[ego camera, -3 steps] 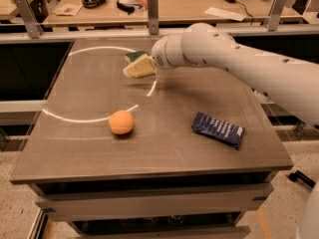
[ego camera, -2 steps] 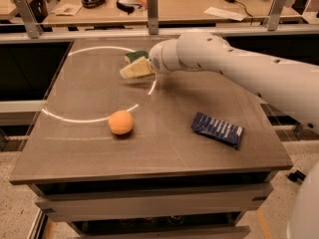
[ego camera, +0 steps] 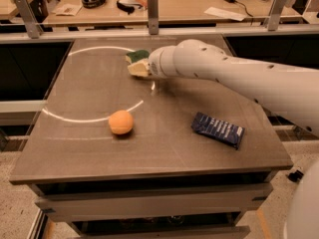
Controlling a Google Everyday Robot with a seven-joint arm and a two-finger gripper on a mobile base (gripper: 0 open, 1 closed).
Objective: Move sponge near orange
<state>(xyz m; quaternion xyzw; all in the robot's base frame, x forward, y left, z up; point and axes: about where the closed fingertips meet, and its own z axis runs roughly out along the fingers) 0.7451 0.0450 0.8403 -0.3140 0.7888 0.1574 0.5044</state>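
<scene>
The sponge [ego camera: 137,63], dark green on top with a pale yellow body, is tilted at the end of my arm over the far middle of the table. My gripper [ego camera: 146,67] is closing on the sponge, mostly hidden behind the white wrist. The orange [ego camera: 121,122] sits on the table nearer the front, left of centre, well apart from the sponge, towards the camera and slightly left of it.
A dark blue snack packet [ego camera: 218,130] lies on the right side of the brown table [ego camera: 164,153]. My white arm [ego camera: 239,78] crosses the table's right half. A rail with metal posts [ego camera: 153,6] runs behind the table, with a cluttered desk beyond.
The arm has shifted slightly, a little left and towards the camera; the sponge stays at the arm's end. The orange and the packet have not moved.
</scene>
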